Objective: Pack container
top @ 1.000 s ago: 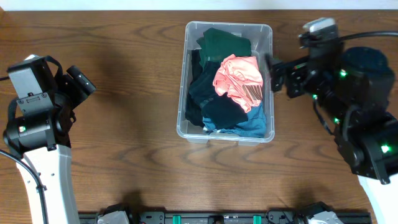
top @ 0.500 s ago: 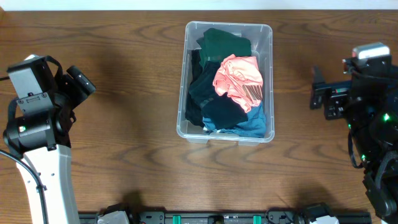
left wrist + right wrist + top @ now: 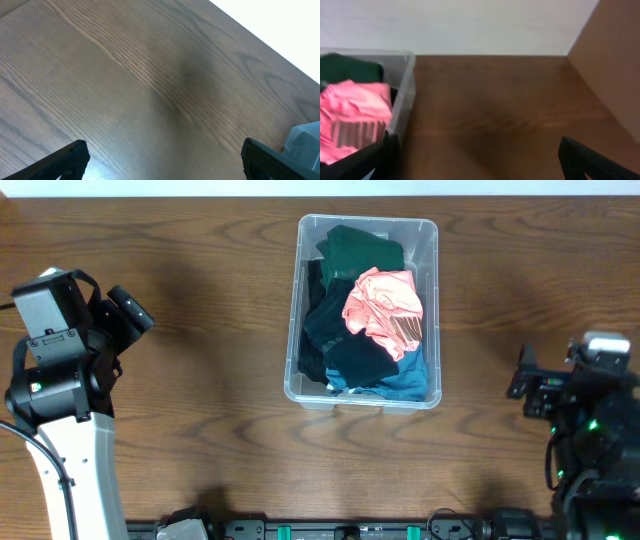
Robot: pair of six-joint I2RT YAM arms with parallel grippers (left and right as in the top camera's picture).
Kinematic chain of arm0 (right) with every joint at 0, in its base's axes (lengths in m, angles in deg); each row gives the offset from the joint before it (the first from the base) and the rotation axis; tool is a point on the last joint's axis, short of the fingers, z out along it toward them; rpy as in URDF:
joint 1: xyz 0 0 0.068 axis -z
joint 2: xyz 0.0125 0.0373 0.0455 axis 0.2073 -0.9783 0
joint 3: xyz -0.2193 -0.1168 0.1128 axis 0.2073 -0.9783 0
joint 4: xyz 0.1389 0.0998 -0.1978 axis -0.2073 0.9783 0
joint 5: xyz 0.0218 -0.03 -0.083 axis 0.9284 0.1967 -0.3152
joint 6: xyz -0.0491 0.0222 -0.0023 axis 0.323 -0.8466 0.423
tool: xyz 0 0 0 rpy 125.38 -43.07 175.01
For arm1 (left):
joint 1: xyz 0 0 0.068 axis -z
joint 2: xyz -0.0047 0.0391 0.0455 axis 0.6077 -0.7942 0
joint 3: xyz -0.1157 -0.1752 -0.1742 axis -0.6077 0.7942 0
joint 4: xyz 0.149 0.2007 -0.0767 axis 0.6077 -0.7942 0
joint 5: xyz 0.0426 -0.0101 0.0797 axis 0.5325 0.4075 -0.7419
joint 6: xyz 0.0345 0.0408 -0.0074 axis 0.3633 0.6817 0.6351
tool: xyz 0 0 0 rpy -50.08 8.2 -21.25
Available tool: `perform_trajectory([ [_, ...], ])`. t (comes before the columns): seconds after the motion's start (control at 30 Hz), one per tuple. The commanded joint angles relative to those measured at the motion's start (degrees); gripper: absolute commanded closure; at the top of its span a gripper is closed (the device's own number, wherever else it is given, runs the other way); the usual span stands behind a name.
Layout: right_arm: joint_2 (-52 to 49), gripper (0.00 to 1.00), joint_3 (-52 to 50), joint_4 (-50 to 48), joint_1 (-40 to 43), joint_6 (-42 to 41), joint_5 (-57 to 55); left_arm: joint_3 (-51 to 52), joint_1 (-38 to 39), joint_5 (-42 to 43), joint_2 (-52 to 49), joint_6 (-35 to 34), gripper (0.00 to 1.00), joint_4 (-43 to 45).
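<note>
While the left gripper and the right gripper both stand with jaws spread wide and nothing between them, the clear rectangular plastic container sits between the two, well apart from each; bare brown wood-grain table lies open all round its rimmed edge; ahead of the right gripper and to its left, the container holds a crumpled pink garment lying on a dark green garment and blue cloth; beyond the right gripper a white wall meets the table's far edge; ahead of the left gripper lies wood grain, a container corner far right.
</note>
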Motion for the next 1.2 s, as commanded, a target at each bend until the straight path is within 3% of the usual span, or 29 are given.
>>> perform_trajectory([
  [0.0, 4.8, 0.01, -6.7, -2.1, 0.7, -1.4, 0.6, -0.4, -0.2, -0.7, 0.1, 0.7, 0.02, 0.0],
  [0.43, 20.1, 0.01, -27.3, -5.6, 0.7, -1.7, 4.7, -0.4, -0.2, -0.7, 0.1, 0.7, 0.02, 0.0],
  [0.83, 31.6, 0.01, -35.1, -5.5, 0.7, -1.8, 4.7, -0.4, -0.2, -0.7, 0.1, 0.7, 0.02, 0.0],
  [1.17, 31.4, 0.01, -38.4, -5.5, 0.6, -1.8, 4.9, -0.4, -0.2, -0.7, 0.1, 0.7, 0.02, 0.0],
])
